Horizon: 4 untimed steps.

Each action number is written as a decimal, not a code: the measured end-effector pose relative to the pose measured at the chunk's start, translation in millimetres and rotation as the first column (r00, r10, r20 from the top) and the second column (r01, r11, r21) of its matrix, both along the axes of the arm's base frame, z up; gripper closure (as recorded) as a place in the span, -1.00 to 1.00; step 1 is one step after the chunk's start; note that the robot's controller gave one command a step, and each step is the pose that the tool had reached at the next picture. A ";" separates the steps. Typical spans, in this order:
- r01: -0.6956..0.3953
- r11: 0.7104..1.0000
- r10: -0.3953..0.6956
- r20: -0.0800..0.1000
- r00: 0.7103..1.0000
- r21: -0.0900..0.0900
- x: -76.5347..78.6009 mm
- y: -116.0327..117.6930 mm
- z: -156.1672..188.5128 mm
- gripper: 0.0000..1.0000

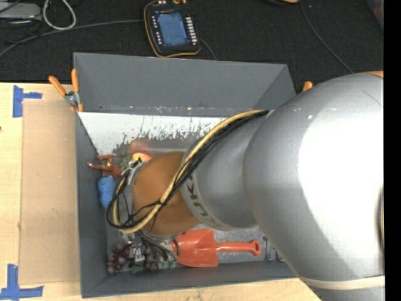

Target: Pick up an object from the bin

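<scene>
— Silver arm [313, 187] bulks closest to the lens, coming in from the right. And the pincer?
— The orange wrist cover [153, 193] and looped cables [125, 199] sit over the pincer [133, 236]; open or closed, one cannot tell.
— What lies nearest it?
— Dark grapes [128, 256], bunched just beside it in the lower-left corner of the bin [88, 231], with an orange-red toy shovel [200, 249] next along the lower wall. Farther up the left side lie a blue piece [105, 192] and a small brown figure [103, 163].
</scene>
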<state>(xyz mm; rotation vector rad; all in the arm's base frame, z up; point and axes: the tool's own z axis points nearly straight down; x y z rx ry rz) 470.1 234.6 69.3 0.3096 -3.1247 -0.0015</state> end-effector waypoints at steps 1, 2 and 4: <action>0.005 1.000 -0.005 0.000 1.000 0.000 0.3 0.5 89.7 1.00; 0.004 1.000 -0.004 0.005 1.000 0.003 1.7 0.7 65.6 1.00; 0.010 1.000 -0.010 -0.008 1.000 -0.003 -0.9 -1.2 61.3 1.00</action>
